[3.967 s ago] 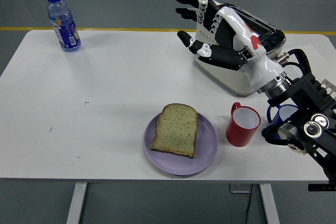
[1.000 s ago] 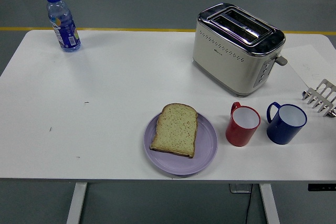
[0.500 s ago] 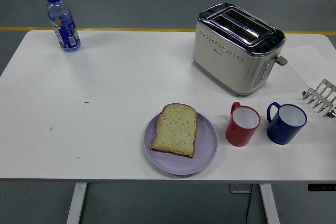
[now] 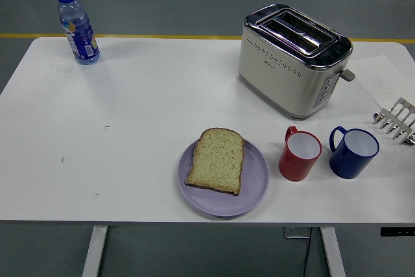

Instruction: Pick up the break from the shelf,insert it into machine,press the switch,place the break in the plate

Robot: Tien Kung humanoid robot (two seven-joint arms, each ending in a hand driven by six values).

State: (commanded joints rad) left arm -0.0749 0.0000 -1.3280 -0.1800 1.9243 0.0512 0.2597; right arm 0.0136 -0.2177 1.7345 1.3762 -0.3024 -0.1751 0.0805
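Right hand, over the toaster (image 4: pixel 295 58) four seconds ago, has left view; its state cannot be told. Bread slice (image 4: pixel 216 159) lies flat on purple plate (image 4: pixel 255 192), lightly browned.

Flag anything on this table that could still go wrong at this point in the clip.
The bread slice lies on the purple plate with one corner over the rim, so a nudge might slide it off. The red mug and blue mug stand close beside the plate and before the toaster; an arm coming back in from the right could tip them.
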